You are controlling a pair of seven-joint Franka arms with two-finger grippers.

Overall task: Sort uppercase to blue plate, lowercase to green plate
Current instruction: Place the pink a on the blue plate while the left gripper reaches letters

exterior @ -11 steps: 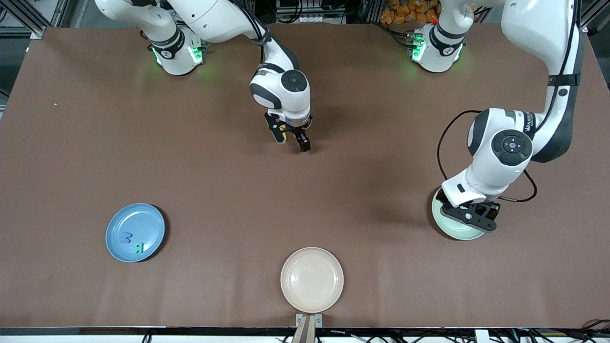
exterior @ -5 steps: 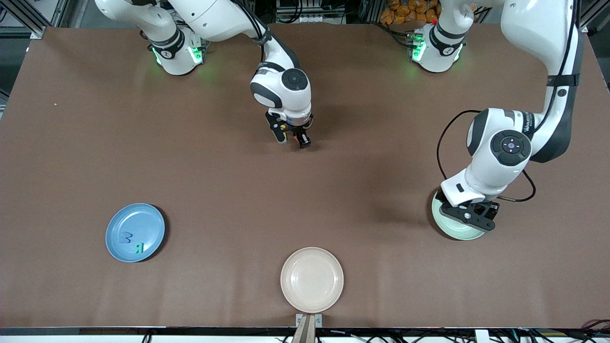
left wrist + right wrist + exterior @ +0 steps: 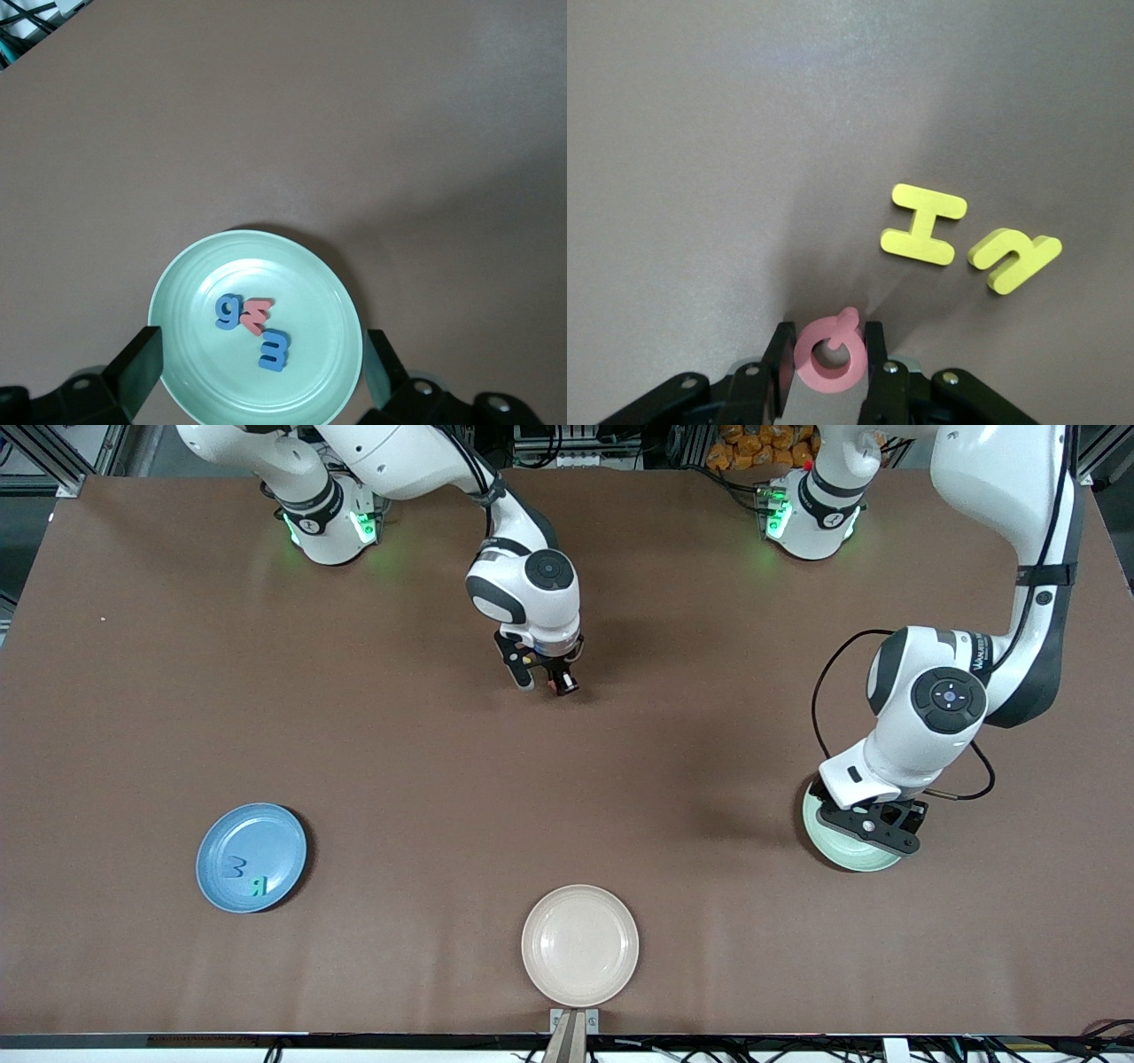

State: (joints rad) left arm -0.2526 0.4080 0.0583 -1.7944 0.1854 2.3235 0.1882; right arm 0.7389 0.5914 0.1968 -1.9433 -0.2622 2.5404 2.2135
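My right gripper (image 3: 562,685) (image 3: 829,361) is shut on the pinkish-red Q (image 3: 830,382), low over the table's middle. Beside it on the table lie the yellow H (image 3: 923,225) and a thin yellow lowercase letter (image 3: 1014,255). The blue plate (image 3: 266,833) holds the dark blue M (image 3: 235,867) and the teal R (image 3: 257,886). My left gripper (image 3: 873,828) (image 3: 262,376) hangs open over the green plate (image 3: 837,852) (image 3: 310,381). That plate holds a light blue rounded letter (image 3: 229,311), a pinkish-red w (image 3: 257,315) and a blue m (image 3: 275,351).
A cream-white plate (image 3: 579,944) sits by the table edge nearest the front camera, between the two coloured plates. The left arm's hand covers much of the green plate in the front view.
The right gripper's fingers have come together on the Q. The left arm has not moved.
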